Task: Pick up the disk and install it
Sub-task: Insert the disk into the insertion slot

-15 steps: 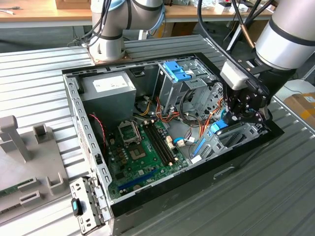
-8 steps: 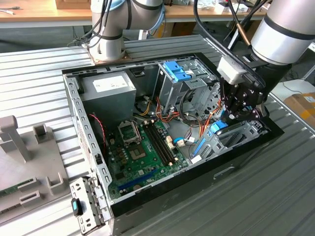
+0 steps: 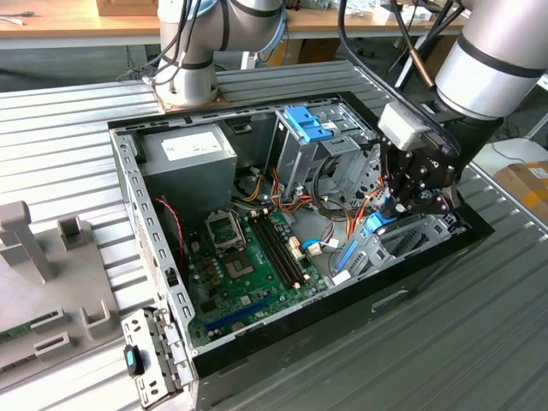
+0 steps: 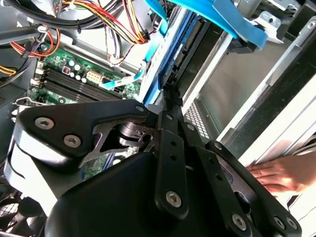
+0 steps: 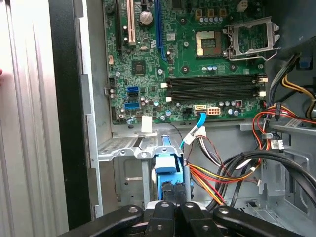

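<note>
Disk (image 5: 167, 163) seen edge-on by its blue rails, set in bay (image 5: 123, 150) at case front, beside motherboard (image 5: 187, 59) edge. Gripper (image 5: 173, 192) pinched near-closed on disk's rail end. Judged: rails to be kept square to bay guides, push kept straight, cables (image 5: 222, 173) kept clear. White sticker (image 3: 190, 147) noted on power supply; print not legible.

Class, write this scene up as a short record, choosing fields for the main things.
case: open black-and-grey computer case, lying on ribbed metal table
board: green motherboard, flat on the case floor
disk: grey-metal hard drive with blue plastic rails, at grey metal drive bay
tool: black two-fingered tool, shut on the disk
other: person's hand outside the case wall
</note>
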Robot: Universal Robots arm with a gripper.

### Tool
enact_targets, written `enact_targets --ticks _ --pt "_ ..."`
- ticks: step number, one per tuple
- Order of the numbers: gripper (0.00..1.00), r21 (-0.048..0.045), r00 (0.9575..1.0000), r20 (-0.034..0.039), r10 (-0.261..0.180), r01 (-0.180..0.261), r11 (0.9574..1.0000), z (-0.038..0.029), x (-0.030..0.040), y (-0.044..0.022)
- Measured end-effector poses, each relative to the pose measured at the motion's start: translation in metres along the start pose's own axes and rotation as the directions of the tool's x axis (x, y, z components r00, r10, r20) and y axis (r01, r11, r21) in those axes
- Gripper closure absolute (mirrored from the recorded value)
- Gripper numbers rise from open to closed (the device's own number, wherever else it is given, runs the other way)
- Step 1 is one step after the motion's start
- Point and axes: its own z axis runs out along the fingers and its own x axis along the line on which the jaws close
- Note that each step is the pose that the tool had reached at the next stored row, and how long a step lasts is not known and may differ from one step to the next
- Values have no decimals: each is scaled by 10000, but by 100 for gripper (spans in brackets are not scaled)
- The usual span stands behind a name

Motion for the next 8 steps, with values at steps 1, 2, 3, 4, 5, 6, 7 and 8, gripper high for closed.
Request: enact_targets --ticks 1,2,3,4,5,6,7,8 --pt "89 0 10000 4 0 0 10000 13 0 0" --pt "89 0 10000 3 0 0 10000 15 -1 0" --pt "89 1 10000 2 0 0 10000 16 0 0" --pt "89 1 10000 5 0 0 10000 19 0 0" --pt "89 1 10000 9 0 0 10000 34 1 1" --pt "89 0 10000 5 0 0 10000 50 2 1" --pt "89 1 10000 5 0 0 10000 51 2 1" --pt "89 1 10000 3 0 0 10000 51 2 1"
